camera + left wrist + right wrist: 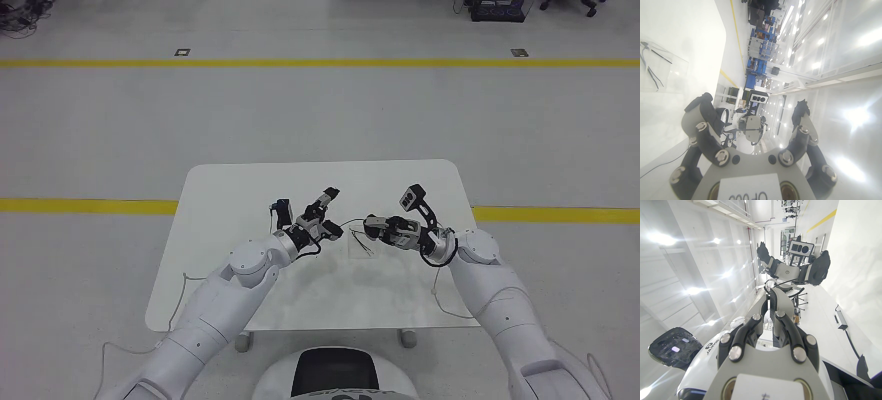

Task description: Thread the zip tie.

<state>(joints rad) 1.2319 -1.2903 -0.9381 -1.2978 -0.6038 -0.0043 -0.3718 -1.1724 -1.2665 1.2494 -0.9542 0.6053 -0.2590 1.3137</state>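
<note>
White floor with yellow lines runs all round the table [215, 215], and its left rim sits well away from my left arm's working end. The left gripper [334, 212] hangs above mid-table with its fingers spread wide and nothing between them, facing the other arm. Between the two, the zip tie [773, 303] is held off the tabletop. It is a thin black ribbed strap with one end pinched flat in the right gripper [374, 228] and the free end poking toward the left one. I judge the step to be the hand-across and feed. I'd bring the left fingers squarely round the free end, close only once it sits deep between the pads, and keep both wrists level so the strap doesn't bow (I can't make out the tie's head, so I'd find that first). Spare zip ties [660, 56] lie on a clear plastic sheet [677, 66] on the tabletop, close beneath the gap, and I'd stay above them. On the right, the rounded rim is likewise well off, so both arms have room to draw apart sideways.
</note>
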